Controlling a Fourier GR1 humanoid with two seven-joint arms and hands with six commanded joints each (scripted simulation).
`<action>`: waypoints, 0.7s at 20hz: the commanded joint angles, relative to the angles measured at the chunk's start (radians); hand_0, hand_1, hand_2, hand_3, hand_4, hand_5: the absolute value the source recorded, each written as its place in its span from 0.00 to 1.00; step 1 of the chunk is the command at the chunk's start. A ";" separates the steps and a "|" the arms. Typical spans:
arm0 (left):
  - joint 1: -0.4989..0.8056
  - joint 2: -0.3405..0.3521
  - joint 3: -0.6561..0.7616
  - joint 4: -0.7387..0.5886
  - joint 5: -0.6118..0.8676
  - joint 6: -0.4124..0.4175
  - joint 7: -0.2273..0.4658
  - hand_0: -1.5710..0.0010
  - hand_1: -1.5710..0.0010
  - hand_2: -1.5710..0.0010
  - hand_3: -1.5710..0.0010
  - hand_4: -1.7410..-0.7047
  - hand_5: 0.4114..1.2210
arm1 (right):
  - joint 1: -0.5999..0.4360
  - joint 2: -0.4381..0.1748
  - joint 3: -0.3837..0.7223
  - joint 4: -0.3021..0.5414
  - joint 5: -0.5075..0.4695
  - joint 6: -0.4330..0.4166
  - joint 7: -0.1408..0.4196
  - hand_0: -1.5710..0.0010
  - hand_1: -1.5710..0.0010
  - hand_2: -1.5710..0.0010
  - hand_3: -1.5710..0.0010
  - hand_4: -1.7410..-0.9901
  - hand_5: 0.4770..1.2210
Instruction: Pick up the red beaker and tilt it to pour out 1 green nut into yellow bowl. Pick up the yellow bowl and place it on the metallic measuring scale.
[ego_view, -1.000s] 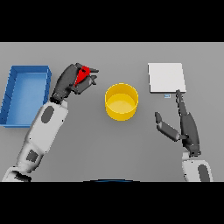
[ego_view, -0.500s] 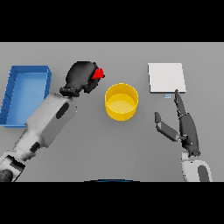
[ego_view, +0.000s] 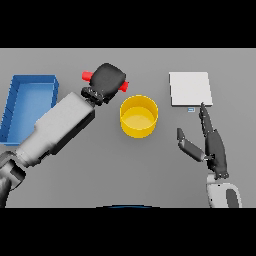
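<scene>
The counter (ego_view: 150, 170) is a plain grey surface filling the head view from edge to edge. Your left hand (ego_view: 108, 80) is raised above the far half of the counter, left of centre, with its fingers curled round the red beaker (ego_view: 87, 75). The beaker is largely hidden by the hand: one red end shows at the hand's left and another red end (ego_view: 124, 85) at its right, so the beaker lies roughly on its side, the right end pointing toward the yellow bowl (ego_view: 139, 116). That right end is just beside the bowl's far left rim; whether it overhangs the rim cannot be determined from this view. No nut can be made out in the beaker or in the bowl.

The yellow bowl stands upright near the middle of the counter, its opening facing up, apart from both hands. The metallic measuring scale (ego_view: 190, 89) is a pale square plate lying flat toward the far right part of the counter, to the right of the bowl and clear of it.

Your right hand (ego_view: 214, 147) is over the near right part of the counter, fingers straight and pointing toward the far edge, thumb spread out to the left, holding nothing. Its fingertips reach just short of the near edge of the scale.

A blue tray (ego_view: 15, 107) sits along the left edge of the counter, beside your left forearm.
</scene>
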 joint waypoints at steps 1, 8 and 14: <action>-0.023 0.001 -0.022 0.009 -0.017 -0.013 -0.016 0.00 0.00 0.00 0.19 0.04 0.99 | 0.004 0.003 0.001 0.007 0.000 -0.001 -0.010 1.00 1.00 1.00 1.00 0.60 0.27; -0.133 -0.022 -0.223 0.093 -0.140 -0.100 -0.117 0.00 0.00 0.00 0.04 0.01 1.00 | -0.001 0.024 -0.009 0.019 -0.022 -0.008 -0.032 1.00 1.00 1.00 1.00 0.60 0.22; -0.218 -0.029 -0.343 0.150 -0.217 -0.129 -0.157 0.00 0.00 0.00 0.01 0.00 1.00 | 0.002 0.022 -0.014 0.019 -0.008 -0.024 -0.016 1.00 1.00 1.00 1.00 0.62 0.18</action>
